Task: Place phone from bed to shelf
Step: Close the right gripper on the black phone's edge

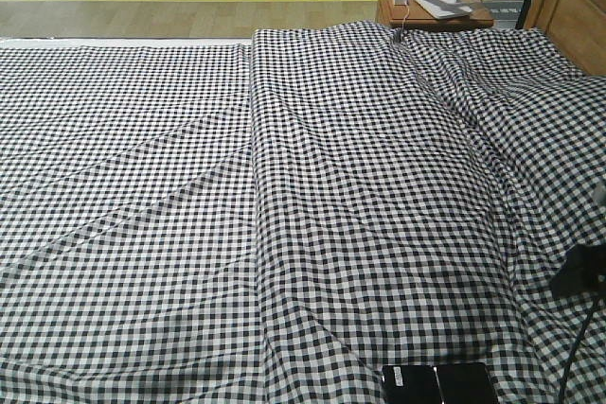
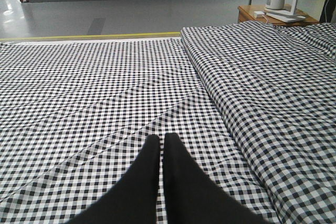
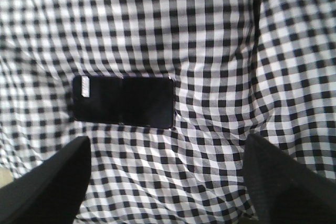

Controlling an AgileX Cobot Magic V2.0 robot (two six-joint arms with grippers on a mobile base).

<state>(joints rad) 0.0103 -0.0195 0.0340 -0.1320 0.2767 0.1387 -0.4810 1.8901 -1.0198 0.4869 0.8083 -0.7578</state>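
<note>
The phone [image 3: 123, 100] lies flat on the bed [image 1: 189, 186], seemingly near its edge.

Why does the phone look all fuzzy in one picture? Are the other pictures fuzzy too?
Right wrist view: soft all over, the slim glossy black phone smeared at its edges, the open right gripper blurriest. Left wrist view: the black-and-white checked bed is sharp, only the shut left gripper fuzzy. Front view: sharp, evenly lit, soft shadows in the cloth folds.

Phone [image 1: 438, 383] lies flat on the bed [image 1: 142, 186], at its near edge, right of centre. A long fold [image 1: 258, 196] runs front to back, left of the phone. Bedside table [image 1: 431, 8] stands behind the bed, far right.
</note>
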